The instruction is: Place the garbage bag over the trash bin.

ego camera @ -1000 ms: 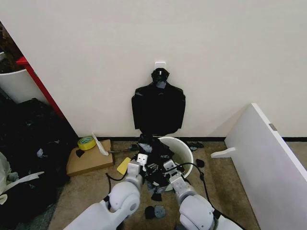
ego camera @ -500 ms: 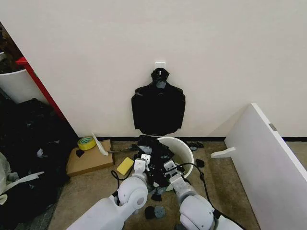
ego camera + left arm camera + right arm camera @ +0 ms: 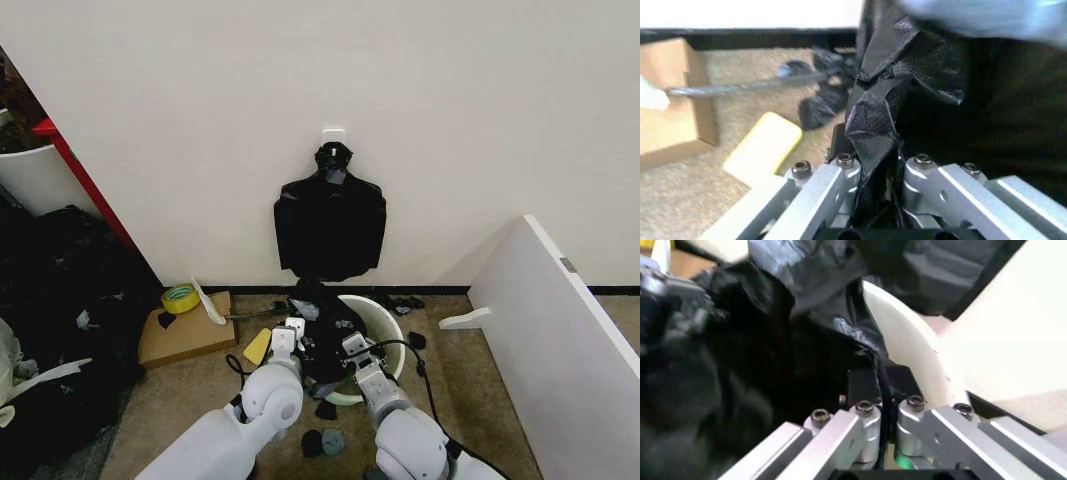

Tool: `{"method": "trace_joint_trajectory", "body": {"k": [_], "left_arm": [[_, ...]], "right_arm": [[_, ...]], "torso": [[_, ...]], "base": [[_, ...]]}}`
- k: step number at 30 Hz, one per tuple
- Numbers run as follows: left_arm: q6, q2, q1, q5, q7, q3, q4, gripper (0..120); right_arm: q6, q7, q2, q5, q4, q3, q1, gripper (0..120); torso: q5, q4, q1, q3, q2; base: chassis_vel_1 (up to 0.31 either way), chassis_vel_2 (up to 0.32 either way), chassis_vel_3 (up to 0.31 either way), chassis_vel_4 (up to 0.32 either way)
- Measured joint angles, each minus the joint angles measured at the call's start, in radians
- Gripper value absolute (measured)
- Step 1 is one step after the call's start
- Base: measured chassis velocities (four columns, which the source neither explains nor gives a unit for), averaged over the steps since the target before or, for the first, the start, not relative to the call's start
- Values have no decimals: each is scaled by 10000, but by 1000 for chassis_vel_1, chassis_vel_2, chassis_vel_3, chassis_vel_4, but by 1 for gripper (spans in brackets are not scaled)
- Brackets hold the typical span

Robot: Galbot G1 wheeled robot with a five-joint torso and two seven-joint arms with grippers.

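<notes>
Over the upright trash bin (image 3: pixel 385 322), both hands pinch the garbage bag (image 3: pixel 322 335).

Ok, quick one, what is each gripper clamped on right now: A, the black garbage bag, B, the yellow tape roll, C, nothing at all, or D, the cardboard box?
A: both wrist views show the left gripper and the right gripper shut on folds of the garbage bag, held over the left side of the trash bin.
</notes>
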State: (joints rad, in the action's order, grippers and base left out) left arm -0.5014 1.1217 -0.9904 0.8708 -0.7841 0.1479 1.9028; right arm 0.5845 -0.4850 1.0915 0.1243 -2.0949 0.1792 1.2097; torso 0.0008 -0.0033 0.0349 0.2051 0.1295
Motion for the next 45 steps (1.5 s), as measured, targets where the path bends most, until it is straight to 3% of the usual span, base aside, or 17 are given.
{"method": "trace_joint_trajectory", "body": {"k": [9, 18, 31, 38, 45], "left_arm": [[415, -530, -717, -33, 297, -948, 595, 5], [1074, -812, -1593, -316, 963, -1515, 1211, 5], [2312, -1572, -3124, -1520, 3455, -2361, 2318, 5], [2761, -1601, -3695, -2095, 4107, -2578, 2640, 5], [3144, -1318, -3923, -1906, 3861, -2671, 2848, 5]], "right_arm": [[-365, -312, -263, 685, -809, -430, 121, 0], [-446, -492, -367, 1484, -634, -1015, -17, 0], [-52, -364, -1161, 3029, -243, -1959, -313, 0], [-55, -8, -1766, 3285, -198, -2708, 153, 0], [-136, 431, -2426, 3606, -488, -2692, 636, 0]], "torso": [[-2, 0, 0, 0, 0], [1, 0, -1, 0, 0], [1, 1, -1, 0, 0], [4, 2, -1, 0, 0], [-1, 2, -1, 0, 0]], "base": [[0, 0, 0, 0], [0, 0, 0, 0], [0, 0, 0, 0], [0, 0, 0, 0], [0, 0, 0, 0]]}}
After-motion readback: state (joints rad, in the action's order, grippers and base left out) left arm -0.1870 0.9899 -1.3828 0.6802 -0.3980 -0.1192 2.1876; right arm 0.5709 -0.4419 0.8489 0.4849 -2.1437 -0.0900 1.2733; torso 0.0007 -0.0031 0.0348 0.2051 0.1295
